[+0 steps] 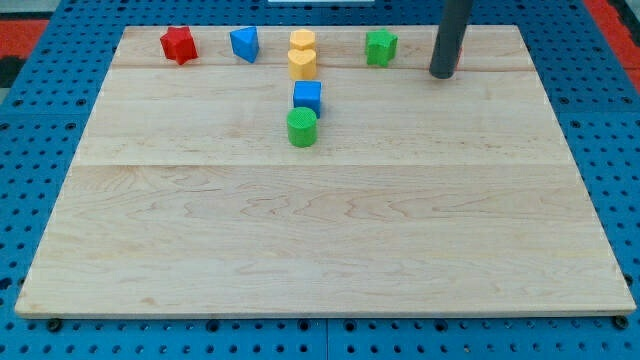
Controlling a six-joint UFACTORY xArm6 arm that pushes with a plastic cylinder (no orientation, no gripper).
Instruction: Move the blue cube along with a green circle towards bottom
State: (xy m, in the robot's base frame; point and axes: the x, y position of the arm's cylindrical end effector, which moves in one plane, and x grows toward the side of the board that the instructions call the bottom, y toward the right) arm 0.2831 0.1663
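Note:
A blue cube (308, 96) sits near the top middle of the wooden board (320, 230). A green circle block (302, 127) touches its lower side. My tip (441, 74) is at the view's top right, far to the right of both blocks and a little higher up. A small patch of red (459, 62) shows behind the rod; its shape is hidden.
Along the top edge lie a red star-like block (178, 44), a blue angular block (245, 43), two yellow blocks (303, 41) (302, 64) stacked in line just above the blue cube, and a green star-like block (380, 46).

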